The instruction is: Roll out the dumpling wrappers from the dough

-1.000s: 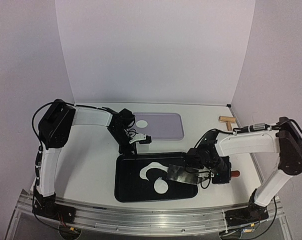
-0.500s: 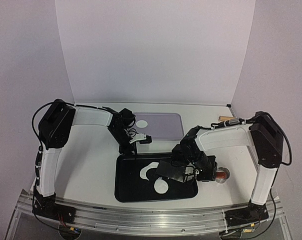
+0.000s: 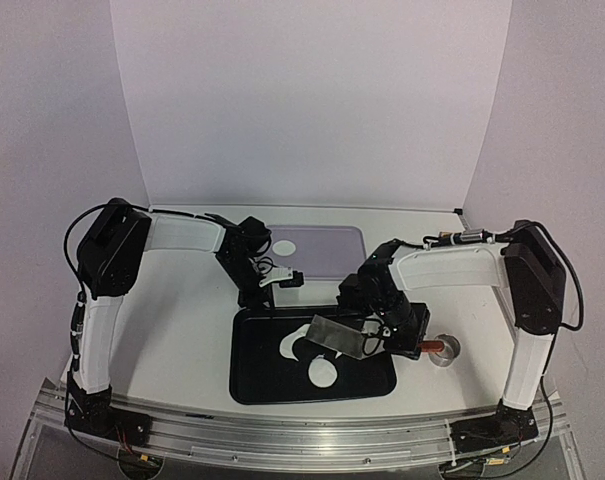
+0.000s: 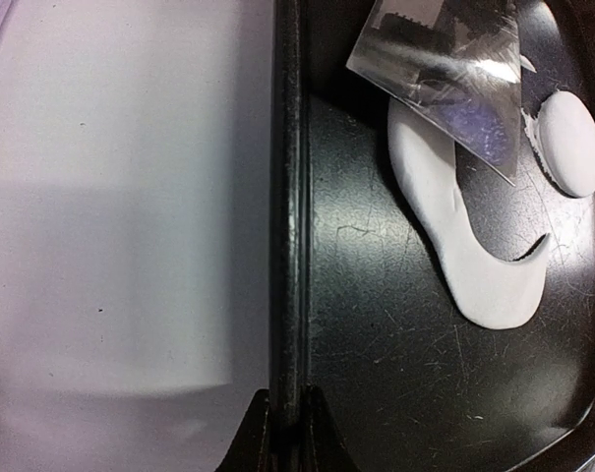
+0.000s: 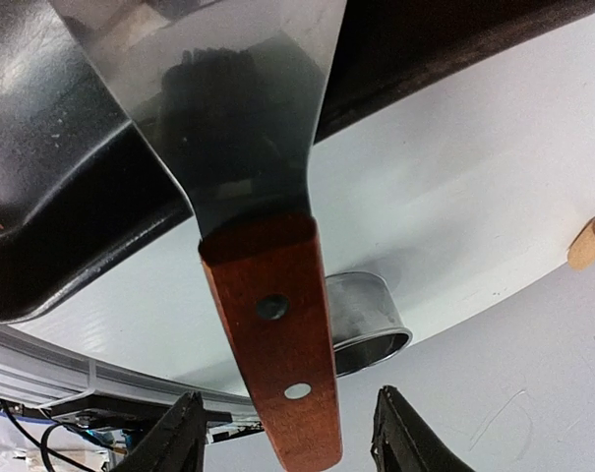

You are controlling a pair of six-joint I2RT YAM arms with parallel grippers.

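White dough (image 3: pixel 287 345) only partly used: two wrappers (image 3: pixel 324 372) cut out, more to roll and cut, as far as can be judged.

From above: dough and one wrapper lying on the black tray (image 3: pixel 252 385), well beyond the tips of the right gripper (image 3: pixel 414 342), at the blade end of the scraper (image 3: pixel 334 336). Right arm folded low over the tray's right end. Left gripper (image 3: pixel 267 300) reaching down to the far rim, elbow raised.
Left wrist: fingers (image 4: pixel 261 438) pressed together on the tray rim, pinching it. Dough crescent ahead and to the right of them, round disc further on beside the blade.
Right wrist: fingers (image 5: pixel 179 438) spread wide, wooden handle between them and touching neither. Metal ring (image 5: pixel 368 329) just behind the handle.
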